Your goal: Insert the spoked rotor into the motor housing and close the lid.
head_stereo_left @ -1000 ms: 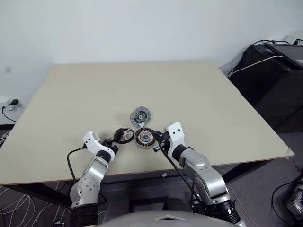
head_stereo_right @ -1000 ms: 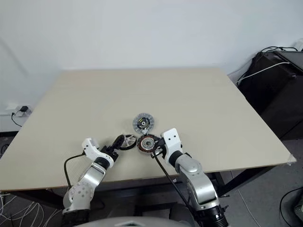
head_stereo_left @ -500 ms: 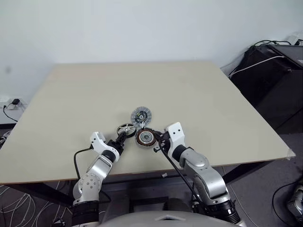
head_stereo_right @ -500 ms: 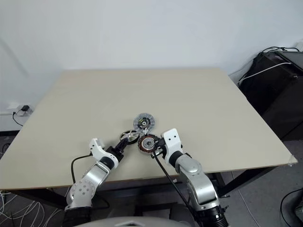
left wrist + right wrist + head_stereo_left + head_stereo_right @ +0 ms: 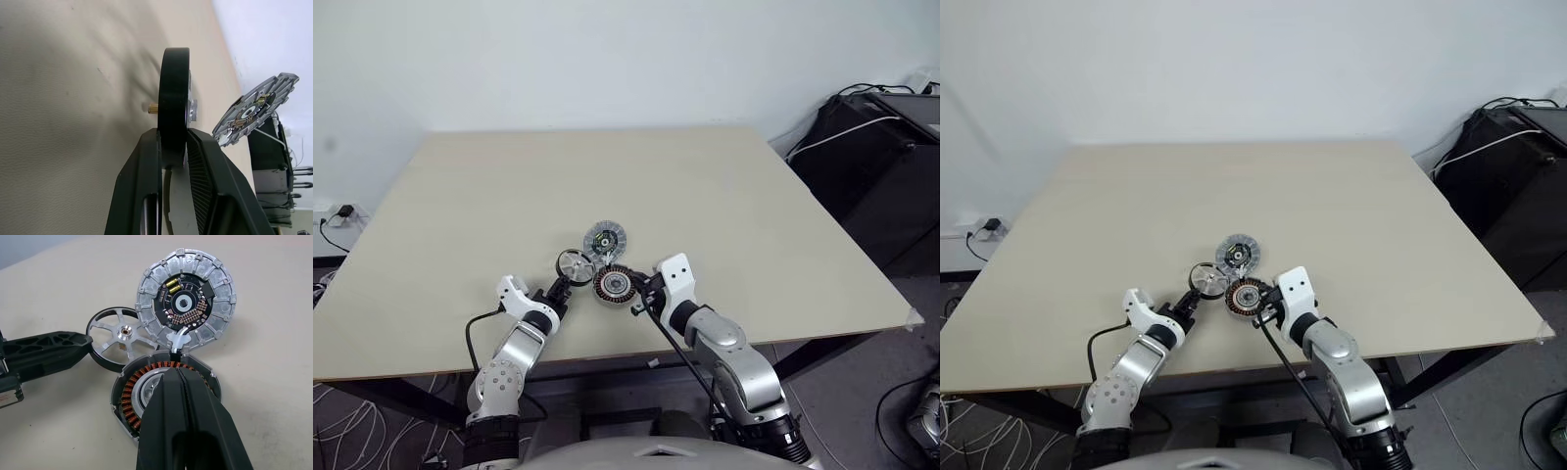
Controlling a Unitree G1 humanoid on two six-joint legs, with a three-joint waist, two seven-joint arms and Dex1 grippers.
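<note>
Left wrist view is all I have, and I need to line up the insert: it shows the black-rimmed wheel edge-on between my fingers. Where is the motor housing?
Observer: The round dark motor housing with copper windings lies on the beige table right beside the silver spoked rotor, on its right.
Operator: Is the right hand on it?
Observer: Yes, the right hand rests shut over the housing's near rim.
Operator: And the grey disc I see?
Observer: That flat grey metal lid lies just beyond the housing, joined to it by a short white wire.
Operator: My grip?
Observer: The left hand pinches the rotor's rim.
</note>
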